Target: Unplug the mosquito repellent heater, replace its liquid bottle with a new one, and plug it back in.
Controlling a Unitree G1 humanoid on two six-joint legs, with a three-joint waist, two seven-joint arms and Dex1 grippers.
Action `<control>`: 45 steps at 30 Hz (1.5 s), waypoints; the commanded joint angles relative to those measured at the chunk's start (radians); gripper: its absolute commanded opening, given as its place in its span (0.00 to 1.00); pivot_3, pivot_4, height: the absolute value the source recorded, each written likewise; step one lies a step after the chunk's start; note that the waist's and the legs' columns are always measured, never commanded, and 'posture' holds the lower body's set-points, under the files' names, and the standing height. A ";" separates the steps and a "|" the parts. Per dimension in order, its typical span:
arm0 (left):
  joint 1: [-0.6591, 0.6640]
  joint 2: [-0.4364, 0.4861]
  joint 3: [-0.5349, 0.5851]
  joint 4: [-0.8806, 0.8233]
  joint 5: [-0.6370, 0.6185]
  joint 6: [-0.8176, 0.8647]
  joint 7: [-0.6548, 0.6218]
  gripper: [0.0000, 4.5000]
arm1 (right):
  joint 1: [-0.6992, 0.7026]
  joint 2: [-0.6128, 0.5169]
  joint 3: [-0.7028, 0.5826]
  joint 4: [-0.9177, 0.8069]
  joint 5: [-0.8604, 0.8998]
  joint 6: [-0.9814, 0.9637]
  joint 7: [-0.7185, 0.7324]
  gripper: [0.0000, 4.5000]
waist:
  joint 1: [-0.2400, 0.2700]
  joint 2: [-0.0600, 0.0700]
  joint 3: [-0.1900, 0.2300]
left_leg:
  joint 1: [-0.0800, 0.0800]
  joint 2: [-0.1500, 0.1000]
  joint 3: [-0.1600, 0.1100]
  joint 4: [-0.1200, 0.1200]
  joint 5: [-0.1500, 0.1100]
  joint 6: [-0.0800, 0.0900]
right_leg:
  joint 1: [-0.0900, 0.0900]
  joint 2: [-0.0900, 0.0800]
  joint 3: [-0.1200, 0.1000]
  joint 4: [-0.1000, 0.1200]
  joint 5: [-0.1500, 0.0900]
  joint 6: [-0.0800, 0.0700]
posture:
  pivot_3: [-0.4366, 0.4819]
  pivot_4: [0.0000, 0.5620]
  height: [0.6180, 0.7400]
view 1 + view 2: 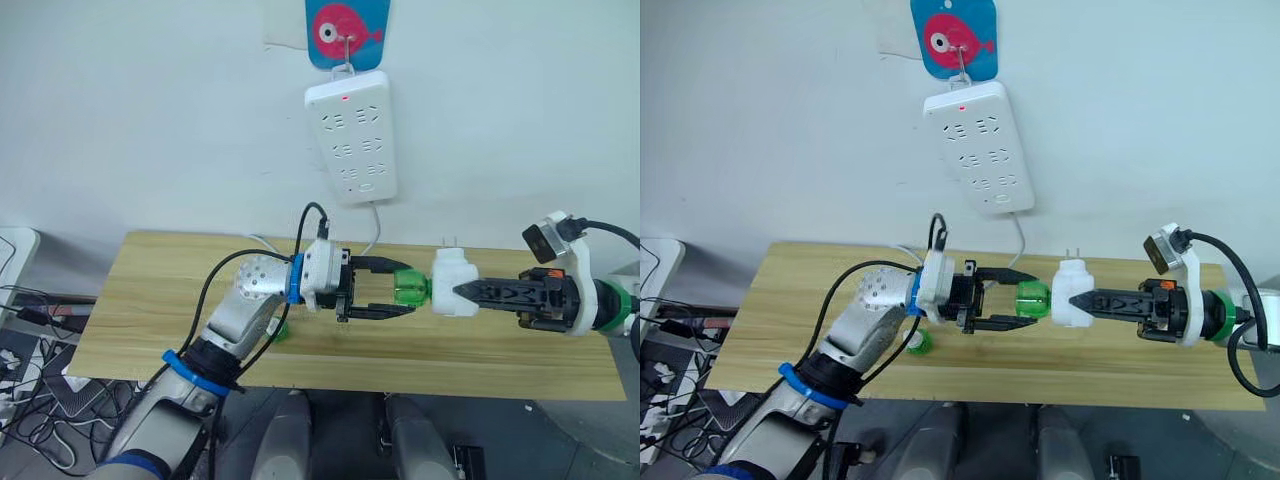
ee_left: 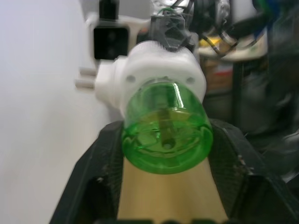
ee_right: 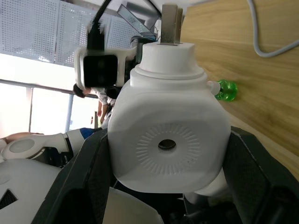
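Observation:
Above the wooden table (image 1: pixel 150 300), my right gripper (image 1: pixel 462 291) is shut on the mosquito repellent heater (image 1: pixel 452 270), a small white unit with prongs (image 3: pixel 170 21) and a round vent hole (image 3: pixel 167 145). A green liquid bottle (image 1: pixel 411 288) sticks out of the heater toward my left gripper (image 1: pixel 404 288), whose black fingers (image 2: pixel 105 163) close on the bottle's sides. A second green bottle (image 1: pixel 281 330) lies on the table under my left arm, partly hidden.
A white power strip (image 1: pixel 352 135) hangs on the wall above the table with a red light on and its sockets vacant. Its cord (image 1: pixel 375 230) drops to the tabletop. Cables (image 1: pixel 30 320) crowd the floor at the left.

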 commanded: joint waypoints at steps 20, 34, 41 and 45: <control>-0.165 -0.080 0.468 0.210 -0.599 1.167 0.517 0.99 | 0.036 -0.040 -0.038 -0.010 0.025 -0.012 0.043 0.66 | -0.030 0.000 0.000 | 0.000 -0.003 0.003 0.000 0.001 -0.001 | -0.002 -0.003 0.001 0.001 -0.002 0.002 | 0.66 0.49 1.00; 0.182 -0.098 0.206 -0.076 0.457 -0.851 -0.212 0.99 | 0.006 0.015 -0.065 0.094 0.025 0.012 0.028 0.66 | 0.031 0.002 -0.001 | 0.001 -0.002 0.009 -0.002 0.004 -0.006 | -0.001 -0.004 0.006 -0.003 -0.001 -0.001 | 0.67 0.49 1.00; 0.096 -0.193 0.183 0.185 0.581 -1.184 -0.164 0.99 | -0.012 0.017 -0.056 0.077 0.025 0.033 0.042 0.66 | 0.053 0.002 -0.001 | -0.002 -0.003 0.007 0.001 0.000 0.000 | -0.001 -0.005 0.004 -0.004 0.001 0.002 | 0.66 0.49 1.00; 0.039 -0.227 0.172 0.299 0.638 -1.284 -0.105 0.99 | -0.023 0.029 -0.046 0.065 0.025 0.030 0.038 0.66 | 0.050 0.001 -0.001 | -0.003 -0.003 0.007 0.001 -0.001 0.002 | -0.002 -0.005 0.004 -0.004 0.001 0.002 | 0.65 0.50 1.00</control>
